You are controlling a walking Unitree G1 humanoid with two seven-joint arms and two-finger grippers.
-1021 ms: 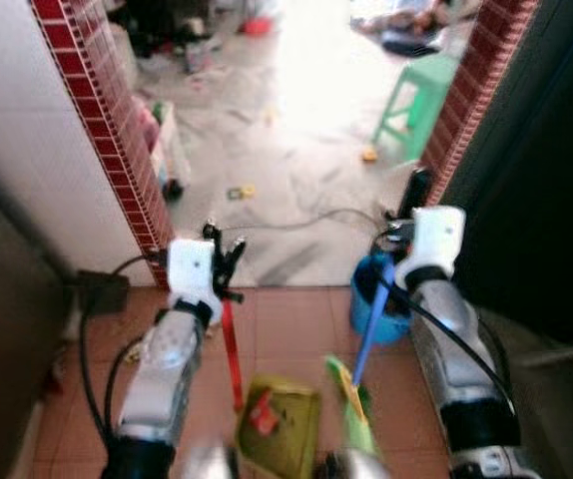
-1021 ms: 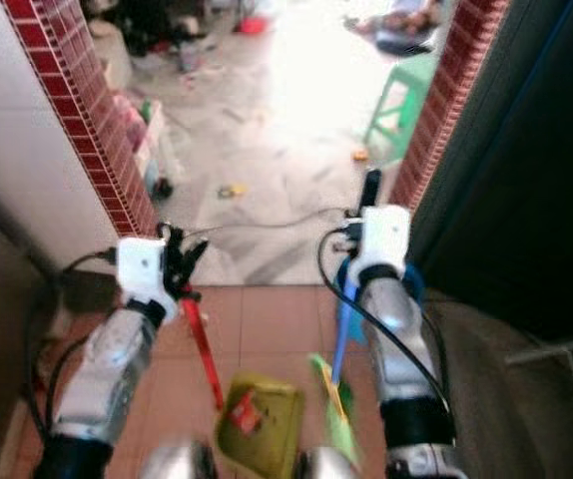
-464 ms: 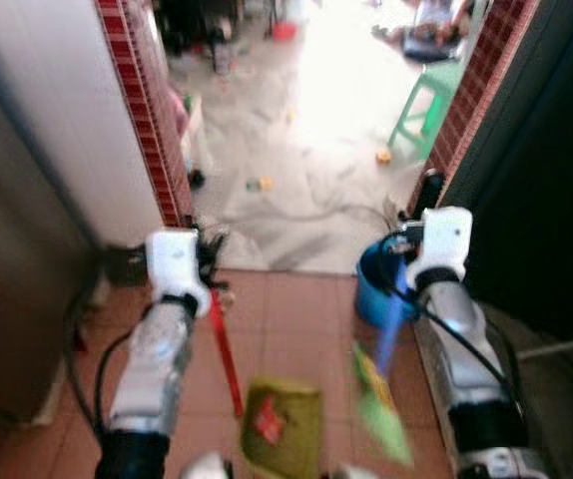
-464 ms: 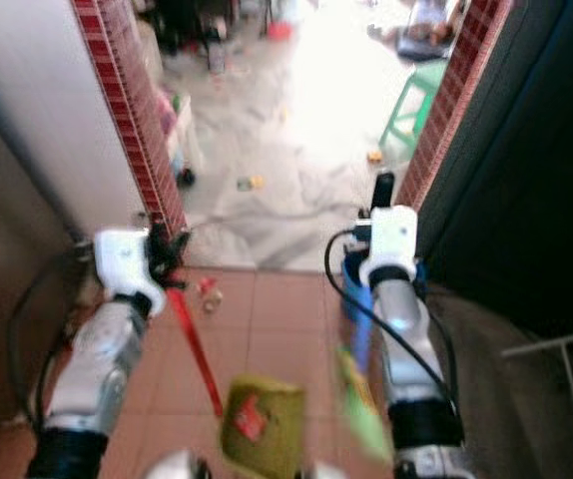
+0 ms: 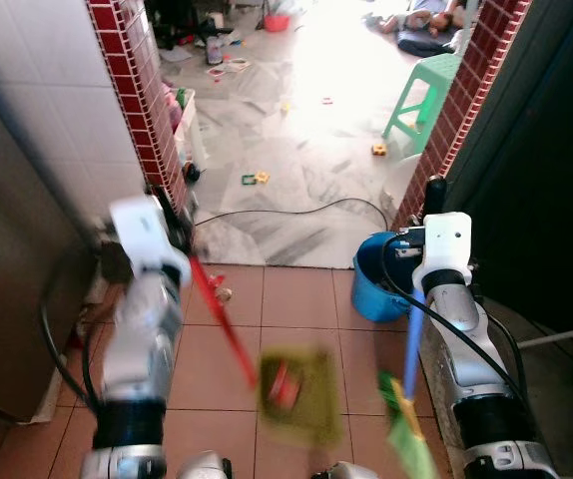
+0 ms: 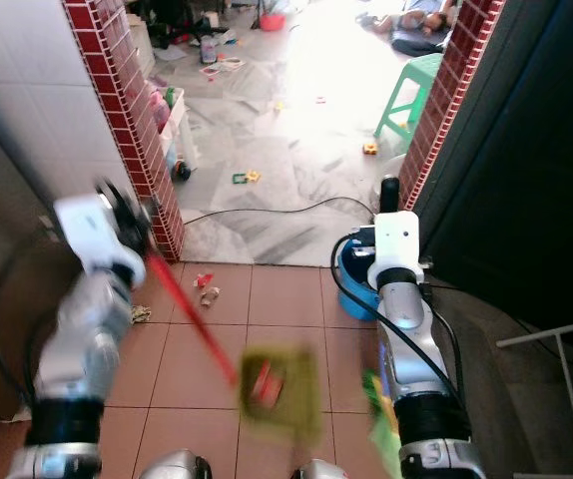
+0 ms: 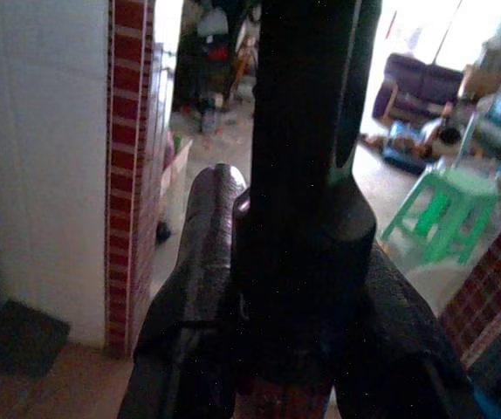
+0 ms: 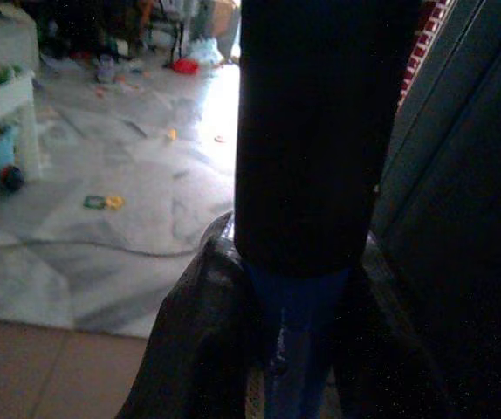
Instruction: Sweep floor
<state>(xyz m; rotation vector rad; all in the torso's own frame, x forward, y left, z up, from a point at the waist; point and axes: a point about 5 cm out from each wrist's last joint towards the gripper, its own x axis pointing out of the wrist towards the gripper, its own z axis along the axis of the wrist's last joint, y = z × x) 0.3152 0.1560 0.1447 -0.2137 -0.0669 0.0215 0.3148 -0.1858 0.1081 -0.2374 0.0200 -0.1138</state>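
The left gripper [image 5: 179, 232] is raised higher and carried further to the robot's left than before, near the red brick pillar [image 5: 135, 95]. The red-handled dustpan [image 5: 301, 391] is swung rightward beneath it, farther from the blue-handled broom [image 5: 413, 344]. Motion blur is noted.

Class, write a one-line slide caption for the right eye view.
Robot's left gripper holds a red-handled dustpan, right gripper a blue-handled broom, facing a littered marble floor.

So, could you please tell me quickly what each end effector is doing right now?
Left end effector: closed on the dustpan handle.
Right end effector: closed on the broom handle.
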